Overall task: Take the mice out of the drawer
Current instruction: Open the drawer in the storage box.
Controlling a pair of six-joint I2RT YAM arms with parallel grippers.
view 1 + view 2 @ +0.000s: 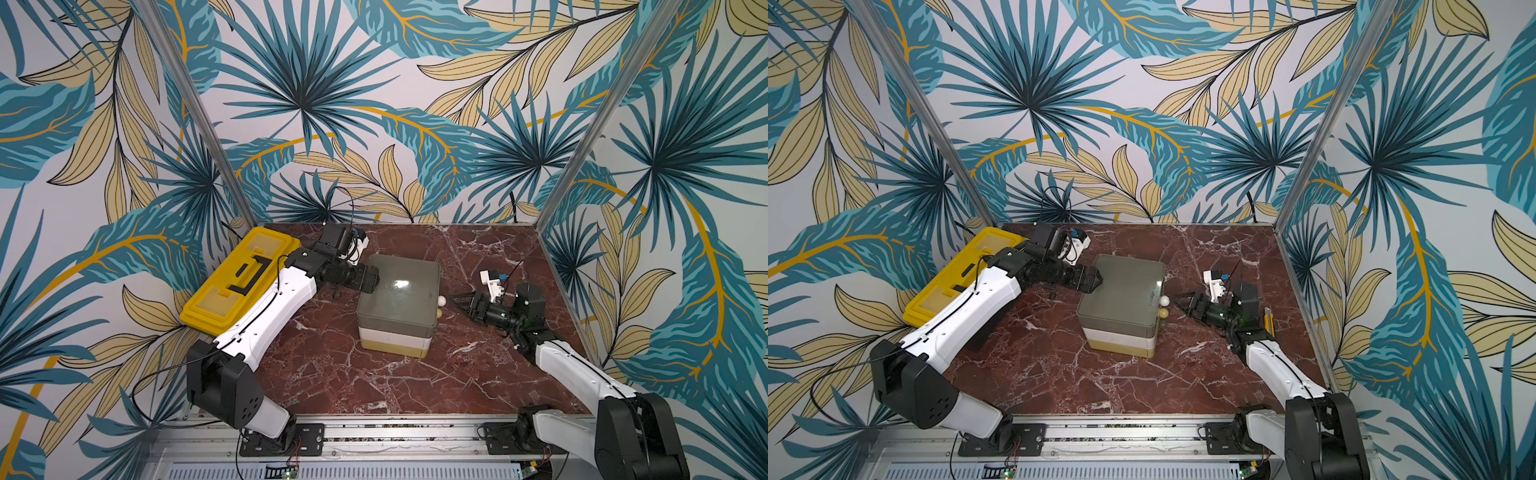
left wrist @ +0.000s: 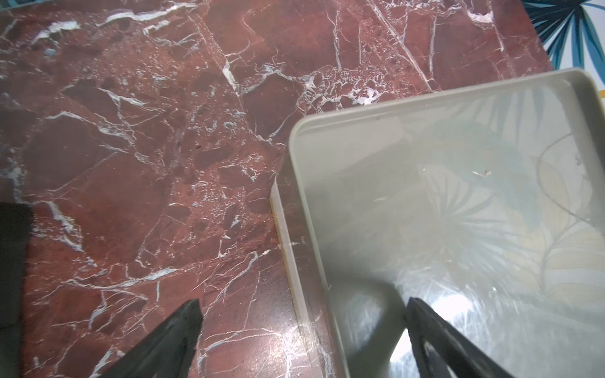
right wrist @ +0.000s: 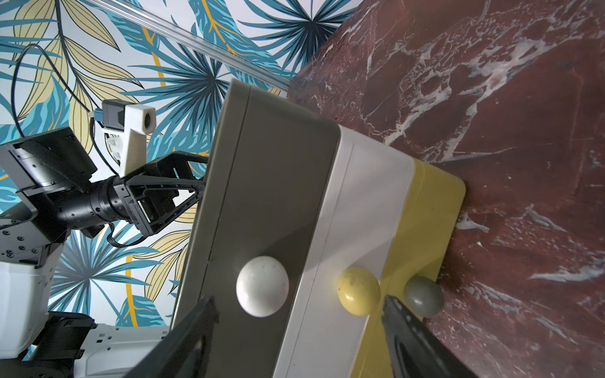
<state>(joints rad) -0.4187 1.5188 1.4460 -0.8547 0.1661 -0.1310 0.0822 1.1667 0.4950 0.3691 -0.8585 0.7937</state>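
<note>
Mice unseen, presumably inside the shut three-drawer unit point(image 1: 399, 291) mid-bench point(image 1: 374, 386). Right gripper point(image 1: 457, 301), jaws spread, faces the white knob point(image 3: 262, 286) and yellow knob point(image 3: 359, 291) at 3 o'clock; next it must pinch one and pull. Left gripper point(image 2: 303, 301), spread wide, straddles the unit's 9 o'clock edge. Bench room is open at 6 o'clock.

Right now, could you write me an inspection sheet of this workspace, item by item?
Surface: red marble table, white-veined.
Job's things: three-drawer unit, all drawers shut; white knob, yellow knob, grey knob; no mice seen.
Clutter: yellow toolbox at the far left; utility knife by the right arm.
Grippers: left gripper open at the unit's top edge; right gripper open, facing the knobs.
Cables: black cable loops beside the left arm's base.
Surroundings: leaf-patterned walls; metal rail in front.
</note>
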